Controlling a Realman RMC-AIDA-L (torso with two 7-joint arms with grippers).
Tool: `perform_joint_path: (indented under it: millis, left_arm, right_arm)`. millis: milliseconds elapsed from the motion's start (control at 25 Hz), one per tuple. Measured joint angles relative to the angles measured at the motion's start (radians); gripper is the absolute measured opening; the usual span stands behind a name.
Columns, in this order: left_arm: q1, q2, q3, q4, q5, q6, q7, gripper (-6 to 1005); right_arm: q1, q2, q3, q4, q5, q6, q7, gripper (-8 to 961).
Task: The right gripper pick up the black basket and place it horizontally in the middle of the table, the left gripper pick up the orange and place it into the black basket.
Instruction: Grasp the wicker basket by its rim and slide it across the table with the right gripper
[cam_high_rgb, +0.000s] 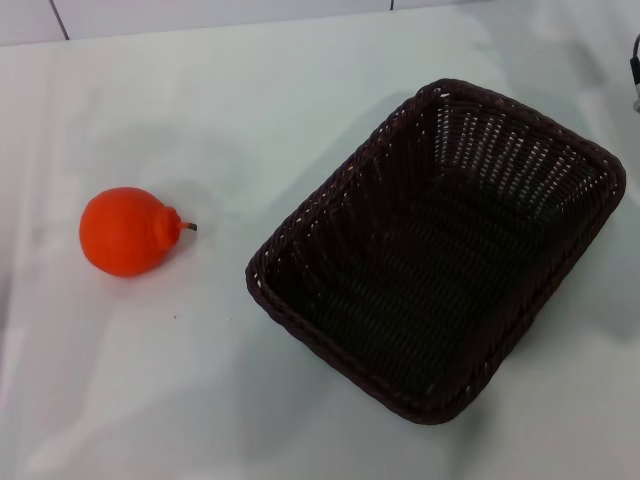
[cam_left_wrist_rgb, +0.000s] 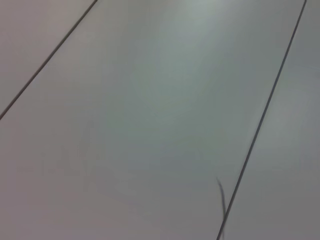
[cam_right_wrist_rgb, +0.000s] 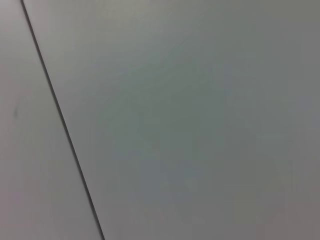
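Observation:
The black basket (cam_high_rgb: 440, 250) stands empty on the white table (cam_high_rgb: 300, 90), right of the middle and turned at a diagonal. The orange (cam_high_rgb: 127, 231) lies on the table at the left, its short dark stem pointing toward the basket, about a hand's width from it. A small dark piece of the right gripper (cam_high_rgb: 635, 70) shows at the far right edge, above and apart from the basket's far corner. The left gripper is out of view. Both wrist views show only a plain grey surface with dark seam lines; neither the basket nor the orange shows in them.
The table's far edge meets a pale wall (cam_high_rgb: 200, 15) at the back. Bare table surface lies between the orange and the basket and along the front edge.

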Motion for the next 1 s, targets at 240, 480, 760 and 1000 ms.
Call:
perform_joint_path:
  millis: [240,480,760,1000]
  left_arm:
    - [0.004,0.000,0.000,-0.001,0.001,0.002,0.000,939]
    - [0.005,0.000,0.000,-0.002,0.001,0.003,0.001,938]
    - [0.004,-0.001,0.001,-0.002,0.001,0.003,0.001,938]
    - [0.005,0.000,0.003,-0.001,0.001,0.005,0.004,939]
  right_arm:
    - [0.004,-0.002,-0.008,0.000,-0.004,-0.002,0.000,867]
    - [0.005,-0.008,-0.119,-0.049,-0.012,-0.031,0.085,867]
    - [-0.035,-0.103,-0.391,-0.347,-0.378,-0.046,0.743,866]
    - [0.007,-0.231,-0.423,-0.639,-0.958,0.191,1.392,866]
